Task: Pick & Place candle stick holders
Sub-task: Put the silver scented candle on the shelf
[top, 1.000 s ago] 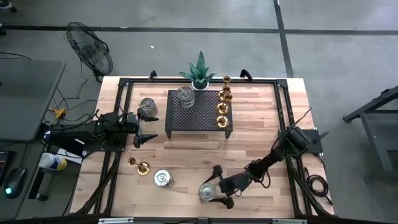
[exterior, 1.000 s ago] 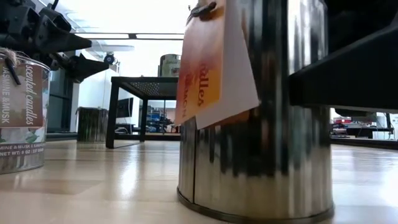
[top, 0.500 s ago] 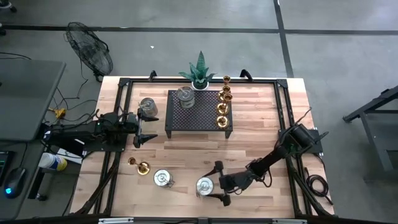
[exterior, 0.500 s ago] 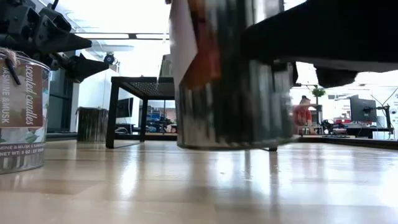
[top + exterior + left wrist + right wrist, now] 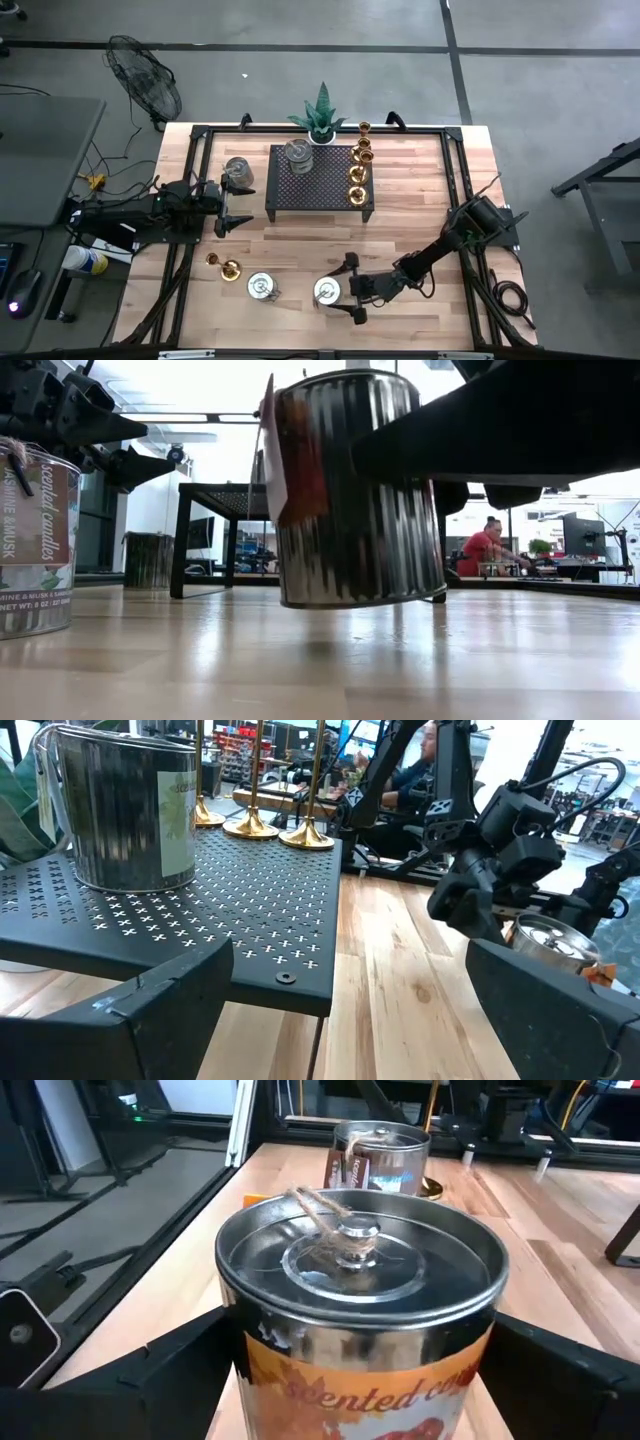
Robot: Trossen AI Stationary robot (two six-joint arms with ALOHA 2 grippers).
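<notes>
Table point(image 5: 420, 200) layout from the left: the left gripper point(image 5: 232, 207) waits at the left edge, fingers spread wide and holding nothing, aimed at the black perforated rack point(image 5: 320, 180). A silvery tin point(image 5: 238, 172) stands just beside it, a little farther back. Toward the front edge lies a brass holder point(image 5: 227, 268), then a second silvery tin point(image 5: 261, 288) with a scented-candle label, both well apart from the left gripper.

On the rack sit another tin point(image 5: 298, 152) and a row of brass holders point(image 5: 357, 175) along its right side; the spiky plant point(image 5: 321, 114) stands behind.

Front centre, the right gripper point(image 5: 335, 297) is clamped on a lidded tin point(image 5: 327, 291), one finger on each side of its wall. The low view shows this tin clear of the table and tipped slightly, its axis near upright. The right wrist view confirms the lid point(image 5: 358, 1256), with twine on its knob, sits between the fingers.

The rack lies behind the carried tin and slightly to its left, and free rack surface shows between the standing tin and the brass row, though how much is probably too hard to judge from above. The right arm is the one placed to deliver.
</notes>
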